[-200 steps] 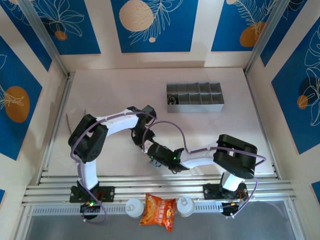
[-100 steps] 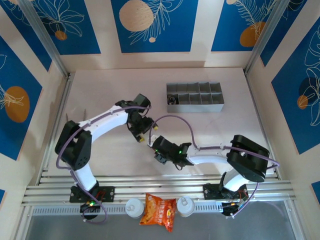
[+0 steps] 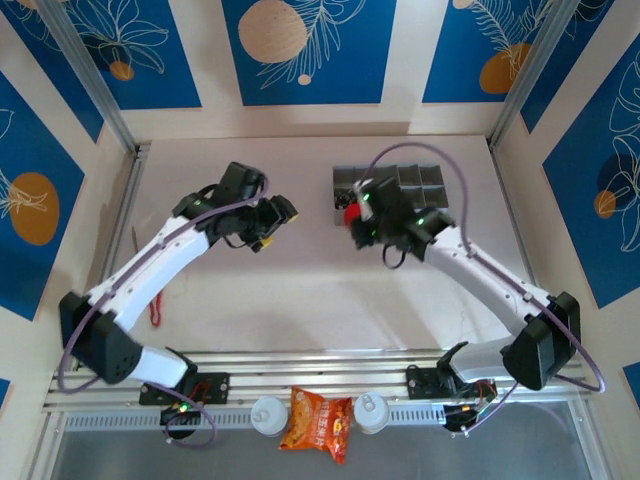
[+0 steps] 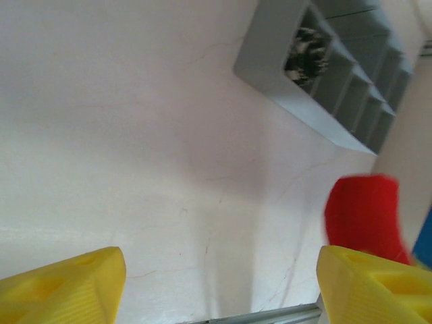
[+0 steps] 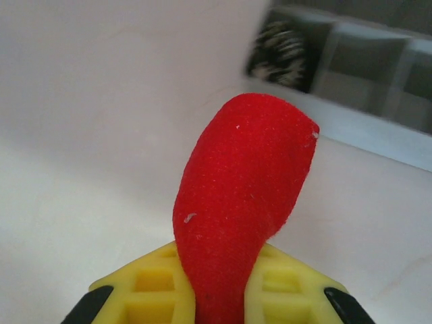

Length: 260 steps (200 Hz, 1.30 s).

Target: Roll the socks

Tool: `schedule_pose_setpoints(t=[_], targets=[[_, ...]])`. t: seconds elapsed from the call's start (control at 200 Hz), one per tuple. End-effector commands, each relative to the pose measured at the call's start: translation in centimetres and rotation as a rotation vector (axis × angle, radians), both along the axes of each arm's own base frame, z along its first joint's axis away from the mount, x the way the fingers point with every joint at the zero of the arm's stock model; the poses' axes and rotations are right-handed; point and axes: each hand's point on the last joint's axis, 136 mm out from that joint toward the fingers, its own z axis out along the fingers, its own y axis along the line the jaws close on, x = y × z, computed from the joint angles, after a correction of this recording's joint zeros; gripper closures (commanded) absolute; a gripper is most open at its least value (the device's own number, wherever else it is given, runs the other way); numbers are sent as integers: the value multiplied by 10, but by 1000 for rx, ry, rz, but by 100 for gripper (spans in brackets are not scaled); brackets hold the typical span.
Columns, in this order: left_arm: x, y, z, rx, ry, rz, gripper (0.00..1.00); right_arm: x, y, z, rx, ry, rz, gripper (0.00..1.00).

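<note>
Overhead, two wrist close-ups — tray (image 4: 270, 67) shared

Left claw (image 4: 219, 287) spread wide; right claw (image 5: 217, 280) clamped.

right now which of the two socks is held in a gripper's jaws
The red sock, pinched by the right gripper between its jaws. The striped sock sits in an end compartment of the grey tray, with nothing gripping it.

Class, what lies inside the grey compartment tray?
A bundled black-and-white striped sock sits in one end compartment of the grey tray. From above, the right arm covers part of the tray, so what lies there is hidden.
</note>
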Motion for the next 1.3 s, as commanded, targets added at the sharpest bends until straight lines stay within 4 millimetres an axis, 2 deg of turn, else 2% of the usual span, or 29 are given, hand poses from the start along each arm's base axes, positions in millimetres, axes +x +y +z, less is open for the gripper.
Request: schedule_pose_setpoints(t=[0.0,0.12,0.205,0.33,0.47,0.62,0.695,0.81,1.07,1.18,1.296], targets=[[-9,24,39,37,-221,-30,22,-3,-27,-6,65,241,-150,100],[-24,49,78,84,-438,-47,20,26,-36,0,150,386,-267,100],[-36,73,90,169,-541,-35,15,45,-34,-2,152,441,-299,100],[-51,97,90,241,-570,-17,12,72,-26,-13,184,522,-334,100],[-59,98,84,212,-538,-13,13,99,-18,-41,171,593,-377,100],[-65,103,84,187,-537,18,13,123,-21,-65,200,652,-437,100],[-68,105,83,189,-530,23,13,129,-25,-76,201,679,-464,100],[-73,110,84,196,-526,29,13,136,-31,-83,199,679,-482,100],[-75,113,80,192,-509,48,13,137,-42,-96,176,698,-516,100],[-74,111,79,189,-505,47,13,139,-47,-94,180,690,-529,100],[-73,111,78,190,-503,46,13,141,-48,-79,195,651,-526,100]])
